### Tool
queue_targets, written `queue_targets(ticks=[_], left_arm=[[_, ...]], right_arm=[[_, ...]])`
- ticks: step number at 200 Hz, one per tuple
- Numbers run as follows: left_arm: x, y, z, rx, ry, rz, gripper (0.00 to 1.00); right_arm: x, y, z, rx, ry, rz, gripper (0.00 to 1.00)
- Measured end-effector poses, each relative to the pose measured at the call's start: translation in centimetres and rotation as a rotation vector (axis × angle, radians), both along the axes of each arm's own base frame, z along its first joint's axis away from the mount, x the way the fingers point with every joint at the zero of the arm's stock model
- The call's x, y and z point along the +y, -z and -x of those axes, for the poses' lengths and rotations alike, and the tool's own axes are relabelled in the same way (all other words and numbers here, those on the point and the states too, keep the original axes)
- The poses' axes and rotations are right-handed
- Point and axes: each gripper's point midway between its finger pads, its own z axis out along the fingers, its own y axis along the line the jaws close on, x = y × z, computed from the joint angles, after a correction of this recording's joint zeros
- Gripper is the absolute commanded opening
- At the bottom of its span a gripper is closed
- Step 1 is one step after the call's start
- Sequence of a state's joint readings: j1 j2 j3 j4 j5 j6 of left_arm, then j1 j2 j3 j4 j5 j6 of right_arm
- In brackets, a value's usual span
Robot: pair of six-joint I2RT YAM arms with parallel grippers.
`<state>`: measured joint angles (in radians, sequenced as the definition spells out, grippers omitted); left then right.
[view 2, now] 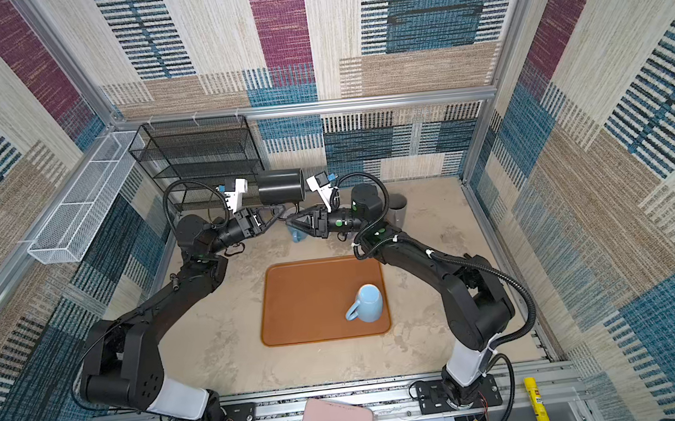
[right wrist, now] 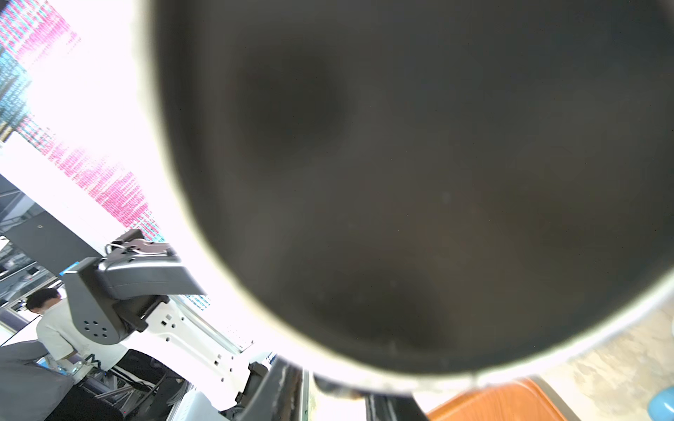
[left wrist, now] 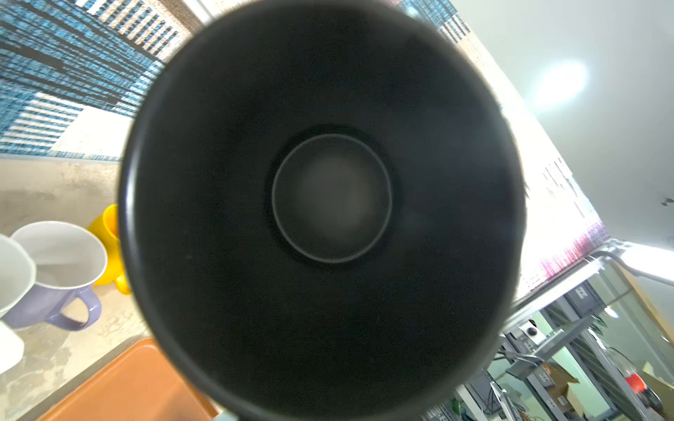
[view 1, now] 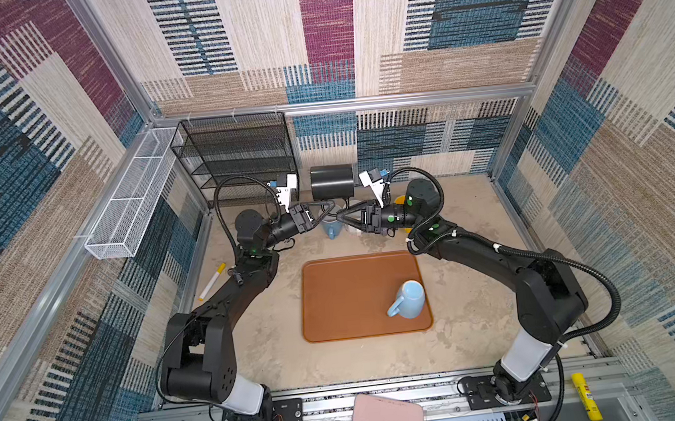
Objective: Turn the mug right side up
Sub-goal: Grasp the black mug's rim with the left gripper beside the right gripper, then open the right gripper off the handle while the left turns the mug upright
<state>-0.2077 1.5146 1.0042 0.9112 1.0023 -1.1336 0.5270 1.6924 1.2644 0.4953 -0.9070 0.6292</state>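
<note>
A black mug [view 1: 332,182] hangs on its side in the air at the back of the table, in both top views. Its mouth faces the left arm, and the left wrist view looks straight into the black mug [left wrist: 328,204]. My left gripper [view 1: 330,206] is shut on its handle, below the mug; the mug hides the exact contact. My right gripper [view 1: 340,218] sits just below the mug's base end. In the right wrist view its fingers [right wrist: 277,393] stand a little apart under the mug's base [right wrist: 401,182].
A brown tray [view 1: 335,303] lies mid-table with a light blue mug [view 1: 408,299] on it, base up. Under the grippers stand a blue mug [view 1: 331,226], a white mug [view 1: 356,228], a yellow mug [left wrist: 107,233] and a lilac mug [left wrist: 54,284]. A black wire rack [view 1: 239,157] stands back left.
</note>
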Motion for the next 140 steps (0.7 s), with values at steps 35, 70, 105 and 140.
queue_targets(ticks=[35, 70, 105, 140], left_arm=[[0.5, 0.4, 0.1, 0.020, -0.065, -0.074, 0.00], [1.2, 0.7, 0.0, 0.029, -0.150, -0.182, 0.00], [2.0, 1.6, -0.3, 0.067, -0.251, -0.325, 0.00], [3.1, 3.4, -0.7, 0.126, -0.356, -0.501, 0.00]], right_arm=[[-0.5, -0.1, -0.7, -0.025, 0.070, 0.053, 0.32], [-1.1, 0.3, -1.5, -0.041, 0.143, 0.106, 0.32], [-2.0, 0.5, -2.1, -0.055, 0.221, 0.141, 0.33], [-3.0, 0.0, -2.7, -0.076, 0.303, 0.168, 0.34]])
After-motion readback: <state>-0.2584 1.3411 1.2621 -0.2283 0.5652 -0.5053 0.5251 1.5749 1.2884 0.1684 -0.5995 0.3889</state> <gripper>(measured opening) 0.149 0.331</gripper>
